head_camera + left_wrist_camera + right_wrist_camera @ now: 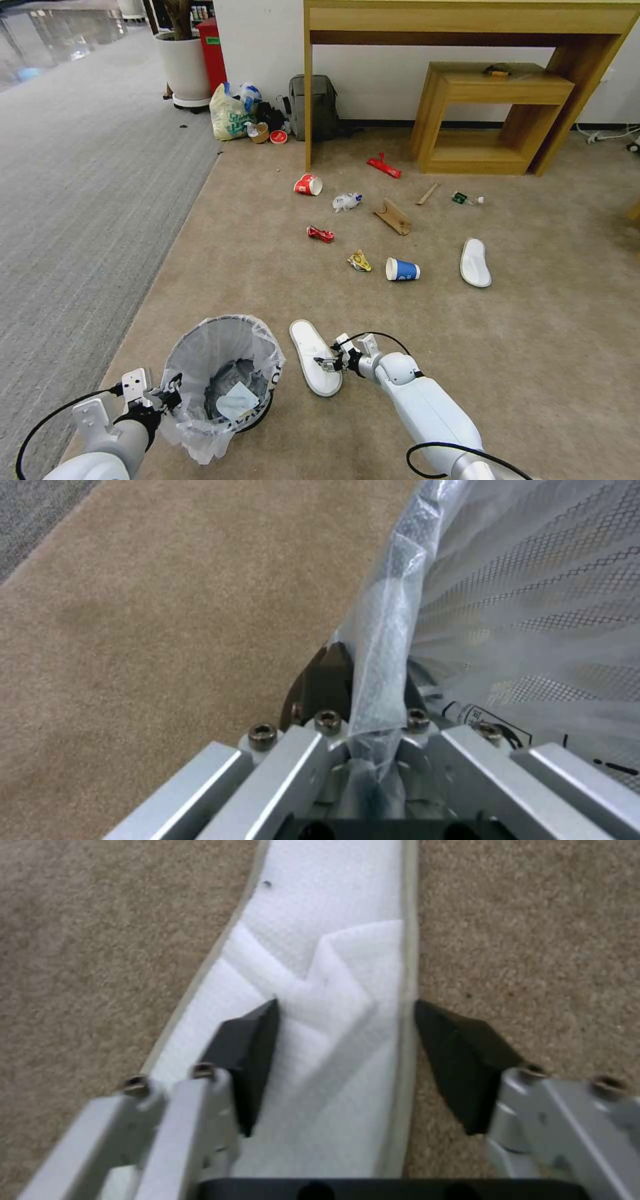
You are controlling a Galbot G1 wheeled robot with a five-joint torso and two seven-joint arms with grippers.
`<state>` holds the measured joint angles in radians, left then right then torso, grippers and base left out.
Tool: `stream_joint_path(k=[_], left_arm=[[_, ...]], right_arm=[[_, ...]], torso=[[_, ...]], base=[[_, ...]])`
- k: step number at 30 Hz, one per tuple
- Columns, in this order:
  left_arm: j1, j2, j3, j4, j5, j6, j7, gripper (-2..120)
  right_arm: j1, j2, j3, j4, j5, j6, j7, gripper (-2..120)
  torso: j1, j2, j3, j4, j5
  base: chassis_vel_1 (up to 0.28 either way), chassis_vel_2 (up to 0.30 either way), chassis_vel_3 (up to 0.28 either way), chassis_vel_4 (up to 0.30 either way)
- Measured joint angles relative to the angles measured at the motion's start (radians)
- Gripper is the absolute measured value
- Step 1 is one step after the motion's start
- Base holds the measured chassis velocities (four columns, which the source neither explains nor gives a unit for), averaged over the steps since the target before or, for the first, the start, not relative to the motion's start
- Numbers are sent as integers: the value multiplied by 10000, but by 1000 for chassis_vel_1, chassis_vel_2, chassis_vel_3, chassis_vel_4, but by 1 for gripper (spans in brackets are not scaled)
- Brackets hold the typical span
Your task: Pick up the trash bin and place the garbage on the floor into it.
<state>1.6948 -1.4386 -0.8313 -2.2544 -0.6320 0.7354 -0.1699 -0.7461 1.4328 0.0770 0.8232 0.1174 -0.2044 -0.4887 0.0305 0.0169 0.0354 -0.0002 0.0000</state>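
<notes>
Left gripper [373, 695]: jaws closed on the bag-lined rim of the trash bin [220, 383]; one dark pad sits outside the rim, the other inside against the liner

Right gripper [343, 1060]: jaws open, lowered over the near white slipper [315, 357]; one pad rests over the sole, the other stands just off the slipper's edge above the floor [533, 940]

Task thing: the near slipper lies flat between the spread jaws, just beside the bin; the folded upper strap sits just ahead of the pads

Risk, slipper: closing here may pinch only the thin sole edge or the loose strap, so the limp slipper could fold, slide out or droop on lifting

Risk, bin: the hold passes through slick plastic liner; the rim could slip or the bin tilt, spilling the paper already inside

Risk, remainder: blue cup [402, 269], red cup [308, 185], crushed can [320, 233] and far slipper [475, 262] lie well apart from both jaws

Hidden: the inner left pad is veiled by liner; whether the bin's base touches the carpet cannot be told; the slipper's toe is cut off under the right gripper body
</notes>
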Motion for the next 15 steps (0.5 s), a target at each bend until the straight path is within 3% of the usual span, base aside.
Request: stream_joint_path(k=[8, 15], left_arm=[[1, -24, 8, 4, 4, -6, 26, 0], [18, -15, -20, 6, 5, -17, 66, 0]], right_arm=[[-42, -7, 25, -2, -12, 40, -19, 25], [-83, -4, 48, -7, -26, 102, -32, 12]], torso=[[0, 0, 0, 0, 0], [0, 0, 0, 0, 1]], base=[[0, 0, 0, 0], [0, 0, 0, 0]])
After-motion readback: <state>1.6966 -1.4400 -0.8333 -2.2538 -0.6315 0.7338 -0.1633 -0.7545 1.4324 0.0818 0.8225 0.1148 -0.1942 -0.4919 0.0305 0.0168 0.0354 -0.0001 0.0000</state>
